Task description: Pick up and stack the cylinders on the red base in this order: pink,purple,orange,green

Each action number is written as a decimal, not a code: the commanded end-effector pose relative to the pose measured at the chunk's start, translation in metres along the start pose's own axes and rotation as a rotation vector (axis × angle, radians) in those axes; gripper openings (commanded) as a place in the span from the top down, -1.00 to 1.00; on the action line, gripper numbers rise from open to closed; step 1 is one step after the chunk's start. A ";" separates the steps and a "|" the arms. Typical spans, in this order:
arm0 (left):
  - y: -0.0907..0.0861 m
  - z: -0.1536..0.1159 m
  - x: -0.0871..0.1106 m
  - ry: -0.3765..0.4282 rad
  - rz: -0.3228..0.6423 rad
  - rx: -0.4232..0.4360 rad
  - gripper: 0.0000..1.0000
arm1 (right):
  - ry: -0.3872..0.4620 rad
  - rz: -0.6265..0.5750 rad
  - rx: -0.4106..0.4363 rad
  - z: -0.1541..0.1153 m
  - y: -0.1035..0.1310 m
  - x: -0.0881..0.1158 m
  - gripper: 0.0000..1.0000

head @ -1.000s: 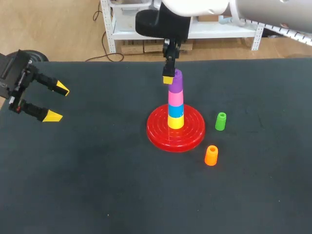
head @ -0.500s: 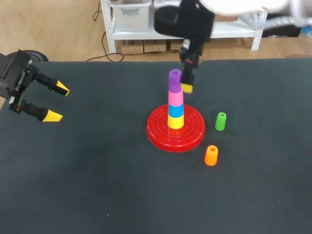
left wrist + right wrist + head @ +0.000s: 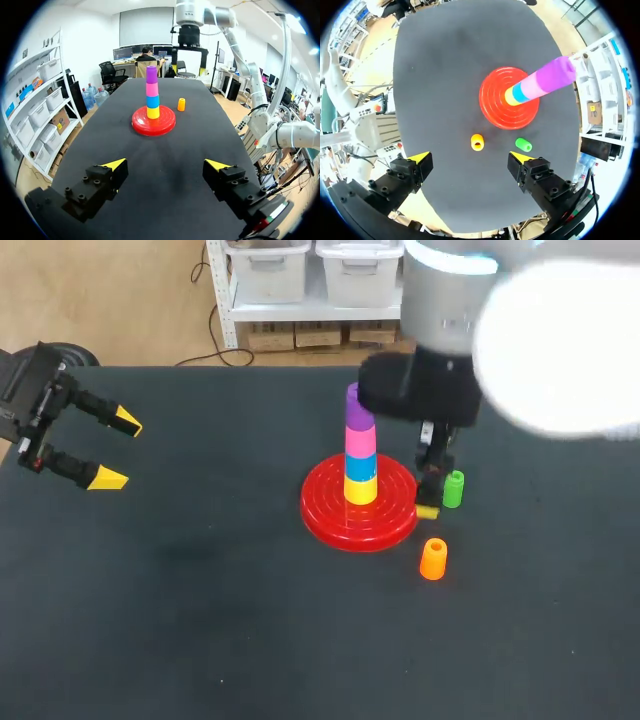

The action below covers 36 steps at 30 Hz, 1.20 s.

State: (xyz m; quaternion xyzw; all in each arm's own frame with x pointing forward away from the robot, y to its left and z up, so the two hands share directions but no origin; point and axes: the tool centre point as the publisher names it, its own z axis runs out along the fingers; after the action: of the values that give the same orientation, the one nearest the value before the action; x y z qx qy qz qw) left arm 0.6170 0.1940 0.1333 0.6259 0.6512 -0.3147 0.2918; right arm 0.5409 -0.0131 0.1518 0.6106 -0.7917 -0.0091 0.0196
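Observation:
The red base (image 3: 330, 522) holds a stack of yellow, blue, pink (image 3: 360, 440) and purple cylinders (image 3: 358, 408). The orange cylinder (image 3: 433, 559) stands on the table right of and in front of the base, and the green cylinder (image 3: 454, 489) stands further back. My right gripper (image 3: 431, 500) hangs open and empty over the table between the base and the green cylinder. In the right wrist view its fingers (image 3: 470, 160) spread wide above the orange cylinder (image 3: 477, 142) and the green one (image 3: 523, 145). My left gripper (image 3: 105, 450) is open and empty at the far left.
Black table surface (image 3: 200, 620) stretches wide to the left of and in front of the base. In the left wrist view, the stack (image 3: 152, 95) and the orange cylinder (image 3: 181, 104) stand far ahead of the left gripper (image 3: 165, 164).
My right gripper opened and left the purple cylinder on top of the stack, then swung right and down to beside the green cylinder. The left arm stayed still.

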 end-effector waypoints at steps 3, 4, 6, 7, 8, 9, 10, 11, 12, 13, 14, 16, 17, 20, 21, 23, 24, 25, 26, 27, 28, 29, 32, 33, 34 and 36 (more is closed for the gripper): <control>-0.001 0.000 0.001 -0.003 0.003 -0.003 -1.00 | 0.000 -0.017 0.021 0.034 0.003 0.001 -1.00; -0.001 0.000 0.001 -0.003 0.003 -0.003 -1.00 | 0.011 -0.026 0.011 0.039 0.003 0.001 -1.00; -0.001 0.000 0.001 -0.003 0.003 -0.003 -1.00 | 0.014 -0.034 0.003 0.047 0.005 0.002 -1.00; -0.001 0.000 0.001 -0.003 0.003 -0.003 -1.00 | 0.017 -0.032 -0.004 0.050 0.005 0.003 -1.00; -0.001 0.000 0.001 -0.003 0.003 -0.003 -1.00 | 0.010 -0.032 -0.010 0.053 0.006 0.004 -1.00; -0.001 0.000 0.001 -0.003 0.003 -0.003 -1.00 | 0.010 -0.032 -0.014 0.056 0.007 0.005 -1.00; -0.001 0.000 0.001 -0.003 0.003 -0.003 -1.00 | 0.008 -0.033 -0.020 0.058 0.008 0.006 -1.00; -0.001 0.000 0.001 -0.003 0.003 -0.003 -1.00 | 0.005 -0.032 -0.023 0.061 0.009 0.007 -1.00; -0.001 0.000 0.001 -0.003 0.003 -0.003 -1.00 | 0.005 -0.031 -0.027 0.064 0.009 0.008 -1.00; -0.001 0.000 0.001 -0.003 0.003 -0.003 -1.00 | 0.008 -0.030 -0.033 0.067 0.009 0.008 -1.00; -0.001 0.000 0.001 -0.003 0.003 -0.003 -1.00 | 0.010 -0.029 -0.036 0.070 0.009 0.009 -1.00; -0.001 0.000 0.001 -0.003 0.003 -0.003 -1.00 | 0.010 -0.032 -0.043 0.077 0.009 0.010 -1.00; -0.001 0.000 0.001 -0.003 0.003 -0.003 -1.00 | 0.016 -0.035 -0.047 0.081 0.007 0.010 -1.00; -0.001 0.000 0.001 -0.003 0.003 -0.003 -1.00 | 0.022 -0.037 -0.050 0.090 0.002 0.012 -1.00; -0.001 0.000 0.001 -0.003 0.003 -0.003 -1.00 | 0.021 -0.037 -0.049 0.092 0.001 0.013 -1.00; -0.001 0.000 0.001 -0.003 0.003 -0.003 -1.00 | 0.015 -0.036 -0.047 0.097 -0.003 0.014 -1.00; -0.001 0.000 0.001 -0.003 0.003 -0.003 -1.00 | 0.015 -0.036 -0.047 0.100 -0.004 0.014 -1.00; -0.001 0.000 0.001 -0.003 0.003 -0.003 -1.00 | 0.017 -0.037 -0.043 0.102 -0.005 0.014 -1.00; -0.001 0.000 0.001 -0.003 0.003 -0.003 -1.00 | 0.016 -0.038 -0.042 0.105 -0.006 0.014 -1.00; -0.001 0.000 0.001 -0.003 0.003 -0.003 -1.00 | 0.016 -0.039 -0.045 0.107 -0.008 0.014 -1.00; -0.001 0.000 0.001 -0.003 0.003 -0.003 -1.00 | 0.016 -0.041 -0.048 0.109 -0.009 0.014 -1.00; -0.001 0.000 0.001 -0.003 0.003 -0.003 -1.00 | 0.014 -0.043 -0.049 0.111 -0.010 0.014 -1.00; -0.001 0.000 0.001 -0.003 0.003 -0.003 -1.00 | 0.011 -0.044 -0.054 0.116 -0.013 0.015 -1.00; -0.001 0.000 0.001 -0.003 0.003 -0.003 -1.00 | 0.007 -0.046 -0.053 0.117 -0.013 0.016 -1.00; -0.001 0.000 0.001 -0.003 0.003 -0.003 -1.00 | 0.007 -0.045 -0.053 0.118 -0.014 0.016 -1.00; -0.001 0.000 0.001 -0.003 0.003 -0.003 -1.00 | 0.003 -0.049 -0.050 0.119 -0.014 0.016 -1.00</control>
State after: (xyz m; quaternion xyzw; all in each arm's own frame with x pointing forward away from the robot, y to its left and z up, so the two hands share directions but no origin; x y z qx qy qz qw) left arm 0.6170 0.1940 0.1333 0.6259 0.6513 -0.3147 0.2917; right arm 0.5452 -0.0322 0.0353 0.6286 -0.7763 -0.0274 0.0379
